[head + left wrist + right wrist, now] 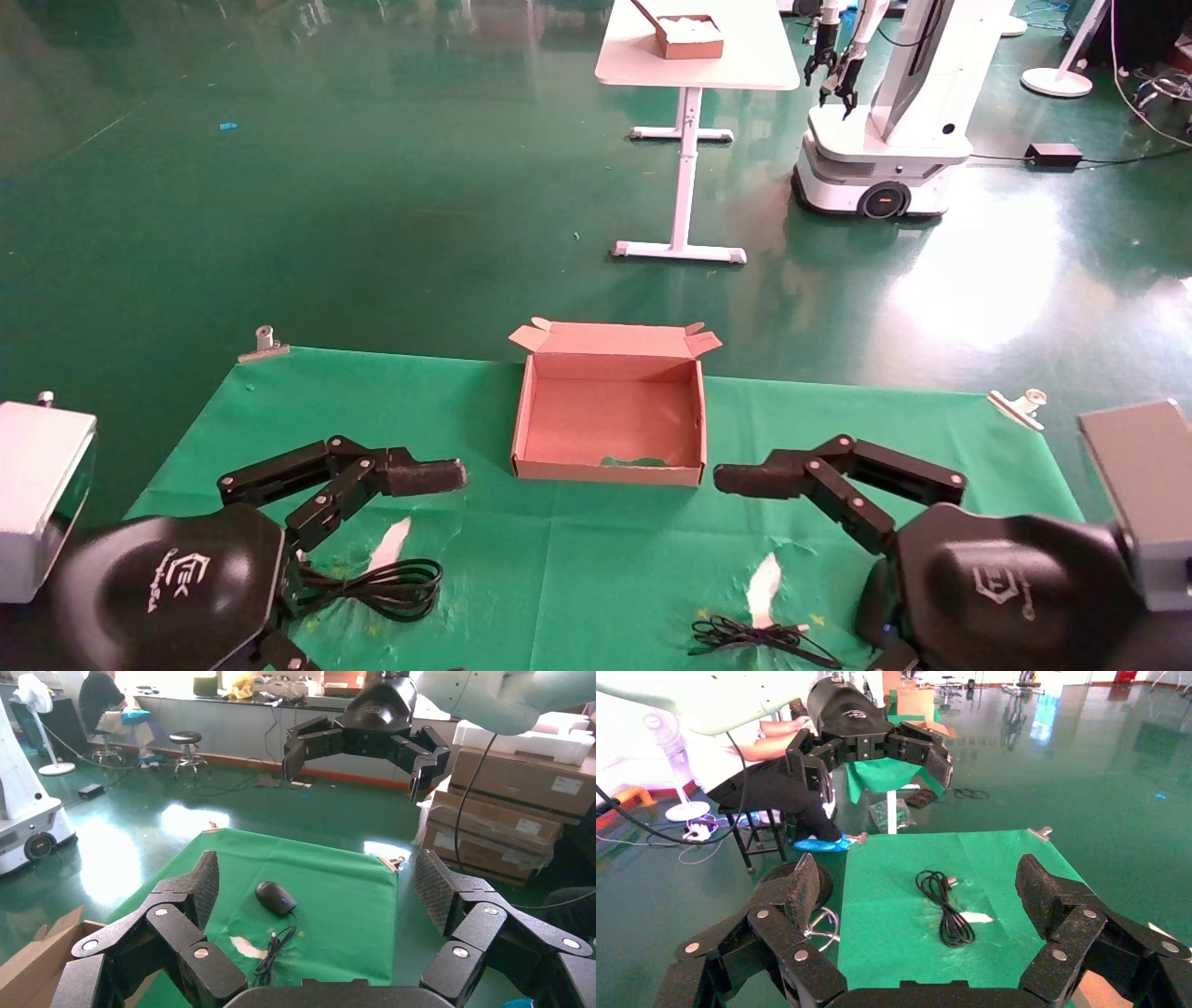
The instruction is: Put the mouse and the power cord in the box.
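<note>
Green cloth (596, 559) bears one box (610, 471), one mouse (275, 898), one power cord (382, 587); both fingers spread wide, empty.

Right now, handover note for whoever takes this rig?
Left gripper: open, holding nothing, left of the box.
Right gripper: open, holding nothing, right of the box.
Box: open, mid-table, nothing in it.
Power cord: coiled on the cloth near the left arm.
Mouse: on the cloth on the right arm's side, its wire bundled at the near edge.
Done: nothing.
Left: mouse and cord both into the box.
</note>
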Tool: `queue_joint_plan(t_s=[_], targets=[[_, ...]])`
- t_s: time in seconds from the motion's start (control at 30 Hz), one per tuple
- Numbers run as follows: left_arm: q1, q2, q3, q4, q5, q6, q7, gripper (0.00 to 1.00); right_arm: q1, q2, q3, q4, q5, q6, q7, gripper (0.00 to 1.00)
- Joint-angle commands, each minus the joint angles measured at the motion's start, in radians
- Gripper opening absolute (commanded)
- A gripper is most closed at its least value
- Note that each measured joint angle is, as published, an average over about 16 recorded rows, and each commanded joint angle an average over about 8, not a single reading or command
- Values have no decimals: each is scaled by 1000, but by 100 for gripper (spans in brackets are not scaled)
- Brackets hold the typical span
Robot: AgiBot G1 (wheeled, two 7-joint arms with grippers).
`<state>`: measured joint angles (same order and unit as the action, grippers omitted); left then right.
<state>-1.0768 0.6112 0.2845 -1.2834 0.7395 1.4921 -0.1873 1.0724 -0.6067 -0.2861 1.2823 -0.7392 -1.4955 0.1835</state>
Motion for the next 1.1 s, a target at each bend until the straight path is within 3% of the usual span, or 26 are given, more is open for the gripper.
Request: queue_joint_plan(t_s=[0.03,0.17,0.27,0.57,0.7,0.87,1.1], targets=[[1,1,-2,1,-6,1,-1,100,1,-2,2,1,6,0,0,100],[-6,-4,12,-5,37,-6,2,100,-7,12,-15,-2,-42,-1,-6,100],[-25,-10,43,-17,128,-20,-2,100,-7,28,-43,2,-120,-1,-11,100],[-193,46,244,-42,651,-55,-128,100,99,24,-172,46,-476,11,50,100],[-245,90,307,-37,804,-55,-196,100,128,8,-204,46,-560,25,104,100],[-273,113,335,-41,877,-49,-225,100,135,2,-215,48,-594,33,131,100],[-268,110,334,-36,881,-55,-218,100,136,1,-211,43,-582,32,123,100]])
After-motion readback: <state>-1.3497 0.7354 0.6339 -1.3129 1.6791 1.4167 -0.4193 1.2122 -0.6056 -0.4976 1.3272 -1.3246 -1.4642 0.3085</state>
